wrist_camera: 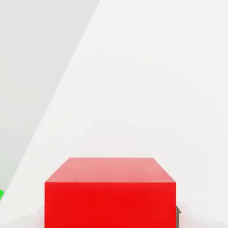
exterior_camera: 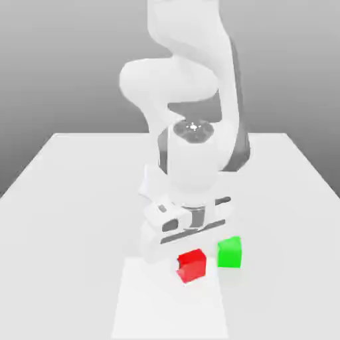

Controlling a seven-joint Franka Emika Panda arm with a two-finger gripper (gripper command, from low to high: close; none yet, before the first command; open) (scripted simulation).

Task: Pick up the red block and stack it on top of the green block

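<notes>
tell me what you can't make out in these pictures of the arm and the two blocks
- Red block: in the hand view, its near part is cut off by the picture's edge.
- Green block: in the hand view, all but a corner is cut off by the edge.
- Robot arm: in the exterior view, its upper part runs out past the top edge.
- Dark sliver beside the red block, hand view: too small to identify.
</notes>
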